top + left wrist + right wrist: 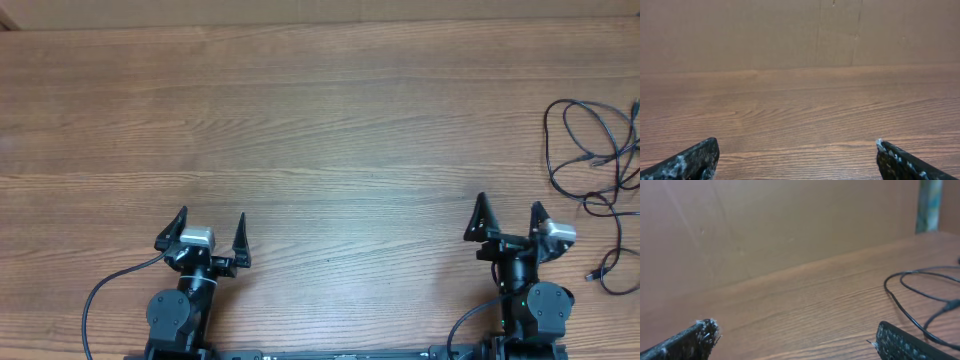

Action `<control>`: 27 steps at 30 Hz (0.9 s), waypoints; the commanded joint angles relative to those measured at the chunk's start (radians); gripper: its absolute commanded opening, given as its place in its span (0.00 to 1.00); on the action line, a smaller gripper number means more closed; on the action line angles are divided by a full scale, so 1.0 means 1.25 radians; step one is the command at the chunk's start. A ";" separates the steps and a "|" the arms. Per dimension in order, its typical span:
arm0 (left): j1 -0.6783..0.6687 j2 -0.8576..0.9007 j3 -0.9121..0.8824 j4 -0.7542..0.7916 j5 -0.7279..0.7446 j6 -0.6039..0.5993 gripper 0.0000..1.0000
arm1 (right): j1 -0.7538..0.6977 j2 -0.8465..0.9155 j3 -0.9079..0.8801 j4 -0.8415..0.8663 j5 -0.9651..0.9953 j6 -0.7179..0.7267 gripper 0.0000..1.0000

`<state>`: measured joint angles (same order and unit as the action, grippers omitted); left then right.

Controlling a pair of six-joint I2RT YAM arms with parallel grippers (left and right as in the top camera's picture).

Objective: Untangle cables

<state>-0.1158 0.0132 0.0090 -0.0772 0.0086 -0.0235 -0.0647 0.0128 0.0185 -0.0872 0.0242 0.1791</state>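
Note:
The cables are thin black cords lying in loose overlapping loops at the table's right edge, with a small plug at one end near the front. Part of the cables shows at the right of the right wrist view. My right gripper stands open near the front edge, left of the cables and apart from them, nothing between its fingers. My left gripper is open at the front left, far from the cables, over bare wood. In the left wrist view only its two fingertips, the tabletop and the cardboard wall show.
The wooden table stretches across the view. A brown cardboard wall rises along the far edge. Thicker black arm wires loop beside each arm base at the front.

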 commanded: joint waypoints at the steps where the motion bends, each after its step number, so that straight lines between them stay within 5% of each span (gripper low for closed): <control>1: 0.005 -0.007 -0.003 -0.001 0.006 -0.007 1.00 | 0.003 -0.008 -0.009 0.002 -0.038 -0.114 1.00; 5: 0.005 -0.007 -0.003 -0.001 0.006 -0.007 1.00 | 0.003 -0.008 -0.009 0.002 -0.053 -0.190 1.00; 27: 0.005 -0.007 -0.003 -0.001 0.006 -0.007 1.00 | 0.003 -0.008 -0.009 0.002 -0.042 -0.184 1.00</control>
<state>-0.1158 0.0132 0.0090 -0.0772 0.0086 -0.0235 -0.0647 0.0128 0.0185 -0.0895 -0.0288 -0.0460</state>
